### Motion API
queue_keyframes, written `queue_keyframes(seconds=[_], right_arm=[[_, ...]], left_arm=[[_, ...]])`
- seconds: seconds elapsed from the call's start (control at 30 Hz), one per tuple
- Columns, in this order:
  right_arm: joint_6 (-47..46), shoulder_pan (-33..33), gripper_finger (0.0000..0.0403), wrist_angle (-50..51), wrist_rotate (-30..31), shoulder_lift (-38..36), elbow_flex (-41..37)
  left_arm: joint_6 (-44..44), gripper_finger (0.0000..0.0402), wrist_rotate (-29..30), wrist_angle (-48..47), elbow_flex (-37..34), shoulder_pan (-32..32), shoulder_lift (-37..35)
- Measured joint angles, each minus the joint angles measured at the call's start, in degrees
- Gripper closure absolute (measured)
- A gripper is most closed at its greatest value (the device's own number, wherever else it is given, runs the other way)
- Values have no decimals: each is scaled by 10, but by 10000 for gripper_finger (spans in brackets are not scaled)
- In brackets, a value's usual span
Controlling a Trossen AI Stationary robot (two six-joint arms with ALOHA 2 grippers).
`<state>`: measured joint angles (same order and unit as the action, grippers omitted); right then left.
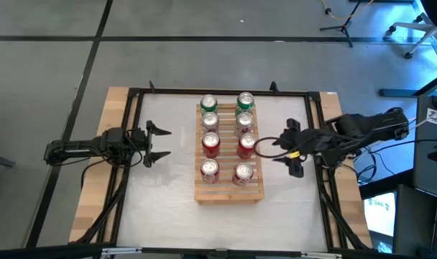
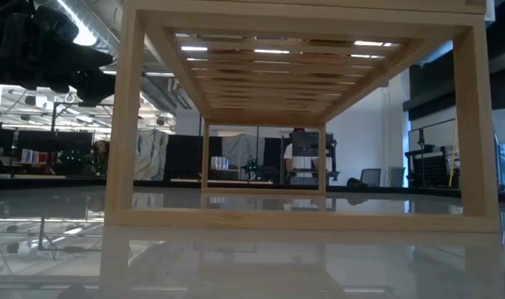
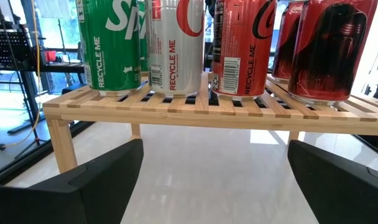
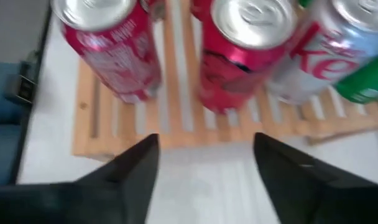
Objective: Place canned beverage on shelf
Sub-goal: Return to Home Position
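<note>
The shelf, a pale wooden slat rack, stands on its legs in the middle of the white tabletop. Several cans stand upright on it in two rows: green ones at the far end, silver ones, then red ones nearer. My right gripper is open and empty just right of the shelf, above the table, facing the red cans. My left gripper is open and empty left of the shelf, facing its side.
A black frame runs round the tabletop, with wooden edges outside it. Bare white tabletop lies left, right and near of the shelf. Through the low view, the space under the shelf is open.
</note>
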<state>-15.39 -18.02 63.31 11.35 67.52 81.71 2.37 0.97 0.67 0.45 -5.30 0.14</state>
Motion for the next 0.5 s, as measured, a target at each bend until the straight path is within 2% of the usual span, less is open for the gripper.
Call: queue_keyframes(seconds=[0.3,0.43,0.5], right_arm=[[47,0,315,41,51,-40,0],[66,0,380,21,65,-65,-12],[73,0,397,-6,76,-89,-44]], left_arm=[[0,11,0,0,0,0,0],[0,11,0,0,0,0,0],[0,11,0,0,0,0,0]])
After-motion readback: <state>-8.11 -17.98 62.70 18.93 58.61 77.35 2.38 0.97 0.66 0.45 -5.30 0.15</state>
